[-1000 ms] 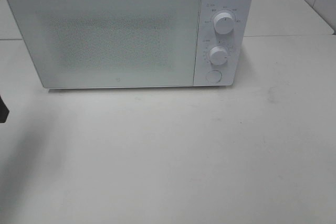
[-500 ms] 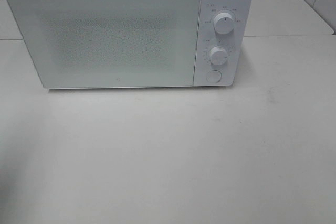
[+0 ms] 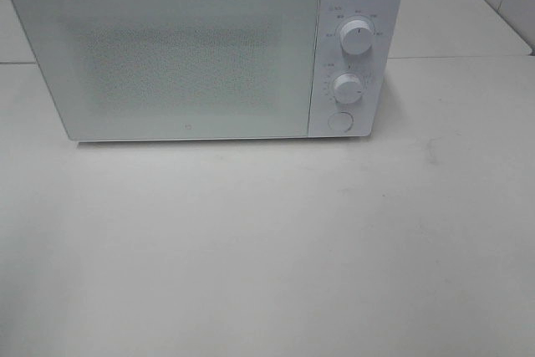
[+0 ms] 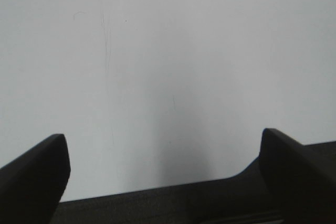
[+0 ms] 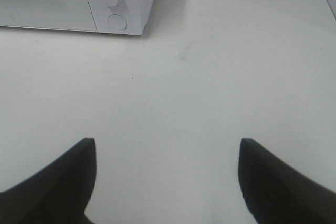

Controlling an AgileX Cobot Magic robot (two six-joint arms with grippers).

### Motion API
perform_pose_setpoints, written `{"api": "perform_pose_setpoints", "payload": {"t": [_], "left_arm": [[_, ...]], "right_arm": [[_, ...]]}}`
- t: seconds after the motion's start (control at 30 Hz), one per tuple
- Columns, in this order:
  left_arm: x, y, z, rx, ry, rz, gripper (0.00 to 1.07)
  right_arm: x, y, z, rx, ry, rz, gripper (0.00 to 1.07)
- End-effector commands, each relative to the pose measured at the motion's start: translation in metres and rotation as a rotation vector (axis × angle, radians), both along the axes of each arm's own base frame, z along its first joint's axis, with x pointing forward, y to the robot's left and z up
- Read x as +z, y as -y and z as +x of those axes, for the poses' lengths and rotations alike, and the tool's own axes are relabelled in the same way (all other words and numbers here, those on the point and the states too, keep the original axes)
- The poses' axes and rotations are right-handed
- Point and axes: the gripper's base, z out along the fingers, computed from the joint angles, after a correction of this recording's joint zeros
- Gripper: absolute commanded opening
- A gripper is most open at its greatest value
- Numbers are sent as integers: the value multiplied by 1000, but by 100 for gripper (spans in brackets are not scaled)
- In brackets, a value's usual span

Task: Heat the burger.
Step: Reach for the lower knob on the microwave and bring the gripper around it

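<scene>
The burger is out of view in every frame. A white microwave [image 3: 209,48] stands at the back of the table with its door [image 3: 167,56] shut; its lower corner also shows in the right wrist view as the microwave [image 5: 113,3]. Neither arm shows in the high view. My left gripper [image 4: 165,156] is open over bare white surface, nothing between its dark fingers [image 4: 37,174]. My right gripper [image 5: 168,171] is open above the table, well in front of the microwave's control panel, also holding nothing.
The microwave's panel carries two white knobs [image 3: 357,37] [image 3: 347,88] and a round button [image 3: 339,120]. The white table [image 3: 276,240] spreads in front of it. A table seam [image 3: 468,58] runs at the right, tiled wall beyond.
A dark piece of the left arm at the high view's left edge has withdrawn out of the frame, and its shadow on the table has faded. The microwave is unchanged.
</scene>
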Motion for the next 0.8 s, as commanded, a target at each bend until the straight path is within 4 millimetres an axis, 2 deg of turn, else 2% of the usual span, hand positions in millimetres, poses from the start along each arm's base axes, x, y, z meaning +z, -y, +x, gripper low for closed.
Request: {"api": "perform_pose_setpoints", "payload": {"t": [0.03,0.2,0.33,0.5,0.7,0.8], "left_arm": [[1,0,-5,-4,25,-8,89],[7,-2,-29,-5,187,-24,89],[9,-2,-36,-5,230,-31,89],[11,-4,-56,21,361,-43,89],[10,-4,-69,96,445,-32,89],[11,-4,-68,106,446,-31,89]], "right_arm": [[0,0,-4,-13,26,5,72],[0,0,-4,-13,26,5,72],[0,0,-4,-13,26,5,72],[0,0,-4,-13,26,5,72],[0,0,-4,-13,26,5,72],[0,0,-4,-13,26,5,72]]}}
